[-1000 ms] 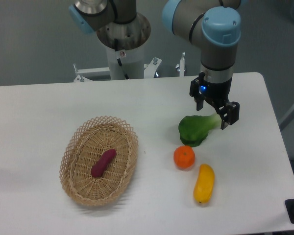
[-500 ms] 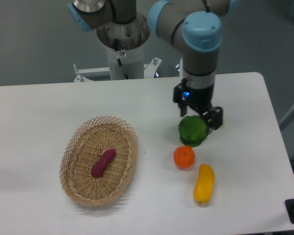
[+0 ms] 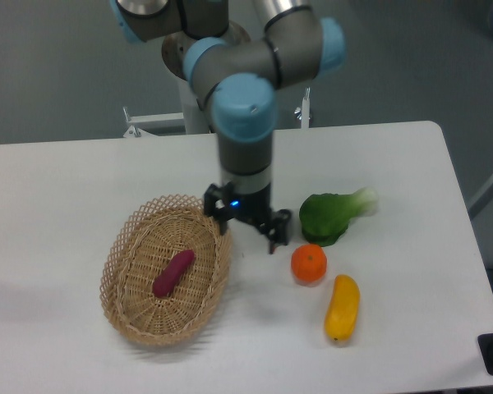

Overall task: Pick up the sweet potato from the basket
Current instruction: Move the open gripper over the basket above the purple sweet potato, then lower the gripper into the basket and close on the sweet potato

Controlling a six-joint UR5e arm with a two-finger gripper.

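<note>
The dark magenta-purple sweet potato lies in the middle of the light tan woven basket at the left of the white table. My gripper hangs just past the basket's right rim, to the upper right of the sweet potato and apart from it. Its two dark fingers stand spread with nothing between them, so it is open and empty.
A green leafy vegetable lies to the right of the gripper. A round orange fruit sits below it, and a yellow oblong vegetable lies nearer the front edge. The arm's base column stands behind the table.
The arm has swung left, from above the green vegetable to the basket's right rim. The green vegetable's white stem now shows. The gripper stays open; nothing else moved.
</note>
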